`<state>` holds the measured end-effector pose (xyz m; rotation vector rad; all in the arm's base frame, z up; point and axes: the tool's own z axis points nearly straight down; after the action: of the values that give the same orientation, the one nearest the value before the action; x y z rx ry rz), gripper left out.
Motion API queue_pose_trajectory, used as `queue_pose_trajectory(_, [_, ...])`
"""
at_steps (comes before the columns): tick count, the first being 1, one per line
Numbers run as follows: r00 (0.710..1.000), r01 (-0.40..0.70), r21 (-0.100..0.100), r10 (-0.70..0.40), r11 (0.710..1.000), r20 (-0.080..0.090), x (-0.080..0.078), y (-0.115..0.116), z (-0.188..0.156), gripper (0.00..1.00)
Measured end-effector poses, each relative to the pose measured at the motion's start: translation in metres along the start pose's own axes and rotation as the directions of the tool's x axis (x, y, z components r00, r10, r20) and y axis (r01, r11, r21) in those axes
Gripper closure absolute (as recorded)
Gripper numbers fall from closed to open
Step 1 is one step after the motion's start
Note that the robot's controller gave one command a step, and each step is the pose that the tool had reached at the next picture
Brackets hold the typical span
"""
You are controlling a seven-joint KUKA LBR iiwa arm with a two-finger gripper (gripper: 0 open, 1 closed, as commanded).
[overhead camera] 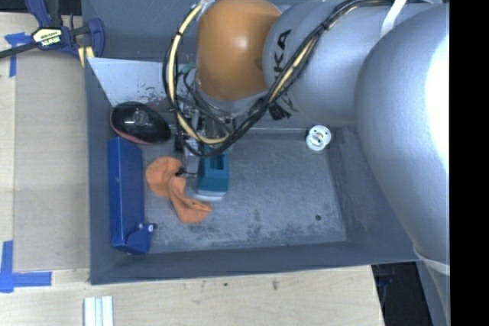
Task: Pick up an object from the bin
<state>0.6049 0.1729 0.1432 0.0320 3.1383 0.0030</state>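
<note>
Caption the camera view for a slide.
Gripper low in the grey bin by a teal block and orange cloth; black computer mouse, long blue box and white disc elsewhere.

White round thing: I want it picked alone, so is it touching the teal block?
Apart. The camera view shows bare bin floor between the white round thing and the teal block.

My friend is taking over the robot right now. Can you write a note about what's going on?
End effector: down low in the left half of the bin, right over a teal block. I cannot tell if it has a grip.
Things: an orange cloth touches the block's left side. A black computer mouse and a long blue box lie by the left wall, and a small white round piece by the back wall.
Done: arm lowered.
Left: grasp one thing and lift it out.
</note>
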Motion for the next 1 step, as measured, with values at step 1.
queue_pose_trajectory(1, [0.982,-0.190,0.002,0.190,0.982,0.000,-0.0140,-0.0297,-0.0134,0.00])
